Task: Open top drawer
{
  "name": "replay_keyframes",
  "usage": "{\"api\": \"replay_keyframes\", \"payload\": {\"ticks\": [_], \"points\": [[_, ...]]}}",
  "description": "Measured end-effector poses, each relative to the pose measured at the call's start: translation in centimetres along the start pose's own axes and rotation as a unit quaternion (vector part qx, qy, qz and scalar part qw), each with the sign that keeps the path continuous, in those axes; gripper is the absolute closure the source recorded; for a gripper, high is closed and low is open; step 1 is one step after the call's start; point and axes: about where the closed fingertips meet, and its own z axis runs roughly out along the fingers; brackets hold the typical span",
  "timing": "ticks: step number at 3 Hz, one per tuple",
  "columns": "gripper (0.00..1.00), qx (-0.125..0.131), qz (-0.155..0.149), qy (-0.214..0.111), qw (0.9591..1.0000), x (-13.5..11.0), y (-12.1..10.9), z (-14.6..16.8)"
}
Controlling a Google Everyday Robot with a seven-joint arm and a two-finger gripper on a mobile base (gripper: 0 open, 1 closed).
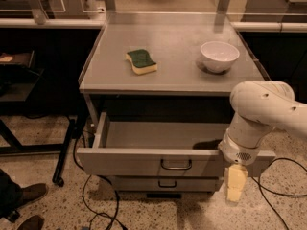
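**Drawer out, opening still under way**

The top drawer (129, 161) stands pulled well out, its front just left of the gripper (235, 185), its handle (176, 165) further left, untouched. Whether the gripper is spread or closed cannot be told. Likely next: pull the drawer further out
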Motion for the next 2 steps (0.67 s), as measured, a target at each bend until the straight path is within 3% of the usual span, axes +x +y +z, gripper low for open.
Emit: {"api": "replay_keyframes", "payload": {"ticks": [2], "points": [[0.00,-0.025,0.032,0.009,0.9991,6.3,7.1,-3.4]]}}
